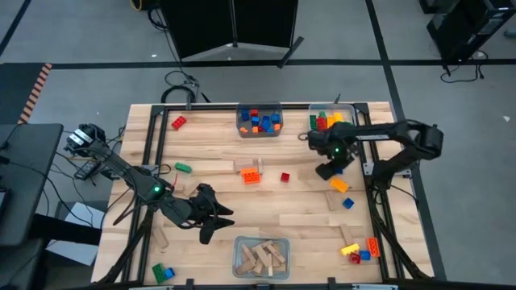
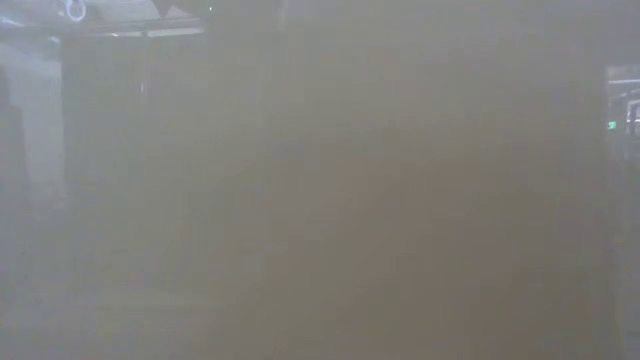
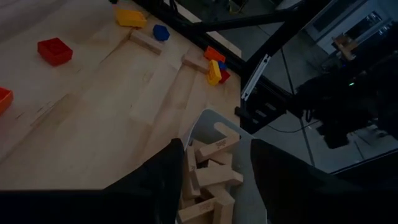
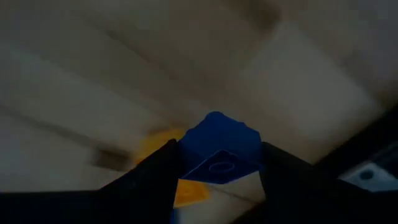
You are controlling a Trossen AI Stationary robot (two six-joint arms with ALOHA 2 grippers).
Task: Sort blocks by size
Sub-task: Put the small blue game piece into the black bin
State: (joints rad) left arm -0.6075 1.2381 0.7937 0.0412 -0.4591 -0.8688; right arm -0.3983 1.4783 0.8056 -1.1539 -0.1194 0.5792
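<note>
A blue studded brick (image 4: 219, 152) sits tilted between dark fingers, just above a yellow brick (image 1: 339, 184) on the table (image 1: 306, 211). Nearby lie a red brick (image 1: 285, 177), an orange brick (image 1: 251, 176) and tan wooden blocks (image 1: 260, 256).

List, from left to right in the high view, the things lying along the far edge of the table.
Red brick → bin of blue and orange bricks → bin of mixed bricks.
</note>
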